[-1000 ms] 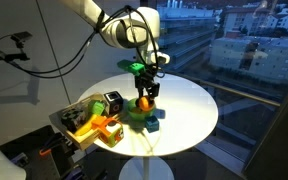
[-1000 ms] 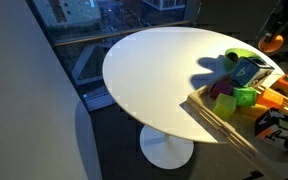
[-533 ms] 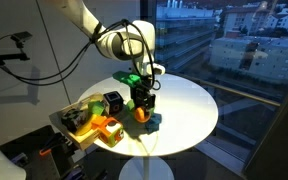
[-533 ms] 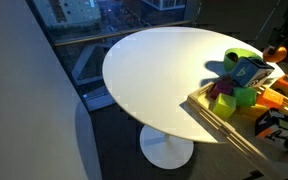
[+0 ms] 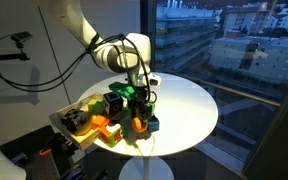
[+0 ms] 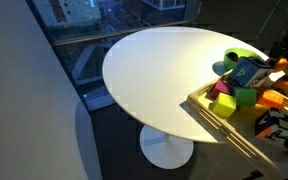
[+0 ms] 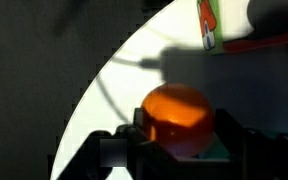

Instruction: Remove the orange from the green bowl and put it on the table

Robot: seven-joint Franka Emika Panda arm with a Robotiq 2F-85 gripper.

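Claw clamped on the orange from both sides, down close to the white surface, outside the green bowl and near it; whether the orange touches the surface I cannot tell.

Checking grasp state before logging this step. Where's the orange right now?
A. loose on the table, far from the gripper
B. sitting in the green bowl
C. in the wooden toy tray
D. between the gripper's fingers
D: in the wrist view the orange sits between the two fingers of the gripper, with the white table behind it.
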